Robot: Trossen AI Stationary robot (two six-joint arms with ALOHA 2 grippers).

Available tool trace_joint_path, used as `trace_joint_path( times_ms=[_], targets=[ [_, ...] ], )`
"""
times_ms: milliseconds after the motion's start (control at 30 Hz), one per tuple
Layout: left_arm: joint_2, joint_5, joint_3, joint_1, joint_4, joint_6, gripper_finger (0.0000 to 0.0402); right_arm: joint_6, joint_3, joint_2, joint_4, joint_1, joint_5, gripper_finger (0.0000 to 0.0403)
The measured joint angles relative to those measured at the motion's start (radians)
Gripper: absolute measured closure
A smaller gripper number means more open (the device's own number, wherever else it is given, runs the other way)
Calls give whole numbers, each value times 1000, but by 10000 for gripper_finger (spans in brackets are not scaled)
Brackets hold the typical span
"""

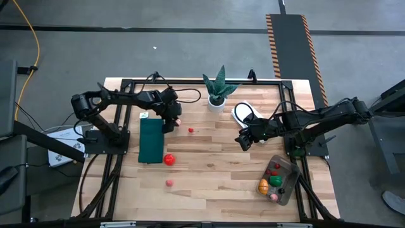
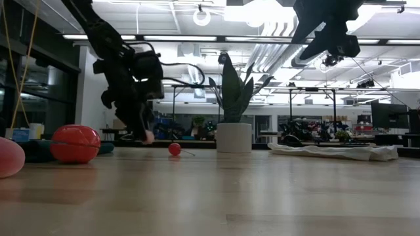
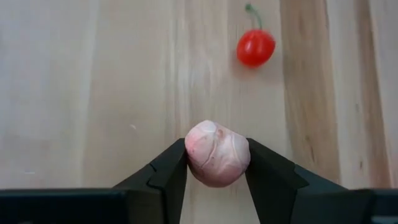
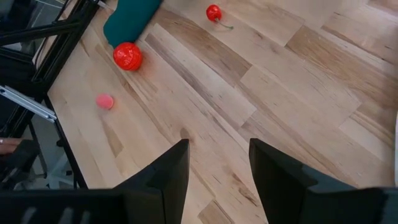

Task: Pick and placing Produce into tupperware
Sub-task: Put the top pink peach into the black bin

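Observation:
My left gripper [image 3: 217,163] is shut on a small pale pink fruit [image 3: 217,152], which also shows at the fingertips [image 1: 179,121] in the high view, just above the table at far left. A small red cherry [image 1: 191,130] with a stem lies close by. A larger red fruit [image 1: 169,159] and a small pink one [image 1: 169,183] rest on the wood nearer the front. The tupperware [image 1: 278,179] sits at the front right with several fruits inside. My right gripper [image 1: 244,140] hangs open above the table's middle right, holding nothing. My left gripper pinches the pink fruit's two opposite sides [image 3: 194,155] between its two fingers. The fingers slant down from the table's left. In the low view the fruit [image 2: 149,137] hangs just clear of the wood.
A dark green mat [image 1: 151,140] lies beside the left gripper. A potted spiky plant [image 1: 218,88] stands at the far middle, a white cloth [image 1: 245,113] to its right. Bare wood lies between the two arms.

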Motion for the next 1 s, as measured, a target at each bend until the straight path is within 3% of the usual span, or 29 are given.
trace_joint_path(
  times_ms=[1000],
  targets=[
    [-455, -1, 0, 0, -1, -188, 261, -12, 0, 0, 3, 0, 9, 245]
  ],
)
